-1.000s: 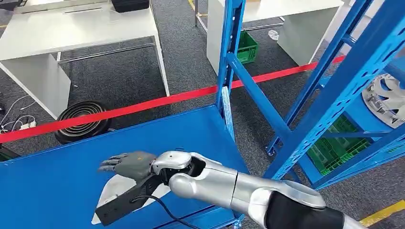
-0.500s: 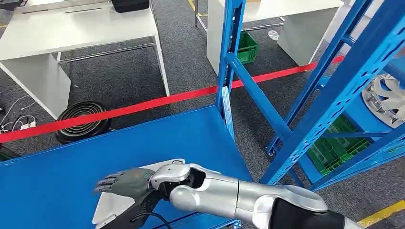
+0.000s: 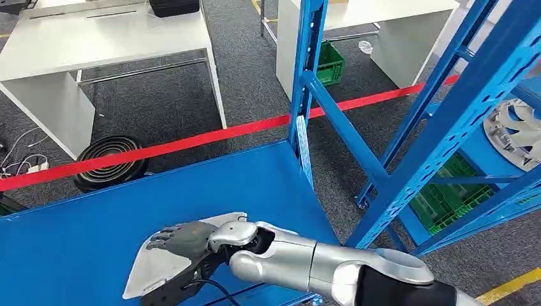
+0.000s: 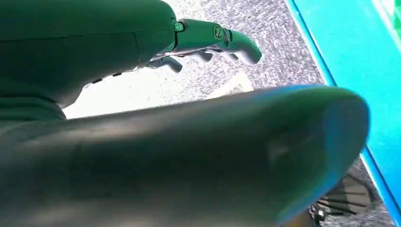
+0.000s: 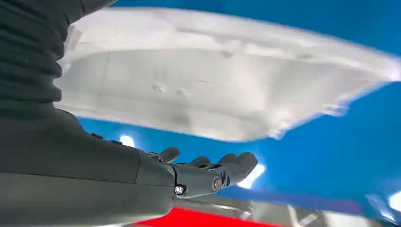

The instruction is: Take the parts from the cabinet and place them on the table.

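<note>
Head view shows my right hand [image 3: 182, 239] laid over the flat white moulded plastic part [image 3: 153, 268], which lies on the glossy blue rack shelf near its front edge. I judge the part has yet to be picked up from here. In the right wrist view the fingers [image 5: 227, 168] are stretched out and apart, gripping nothing, the part [image 5: 213, 90] just beside them. My left hand [image 4: 208, 42] hangs over grey carpet, fingers loosely extended, holding nothing. Another pale ribbed part [image 3: 513, 134] waits on the blue steel rack [image 3: 446, 127].
</note>
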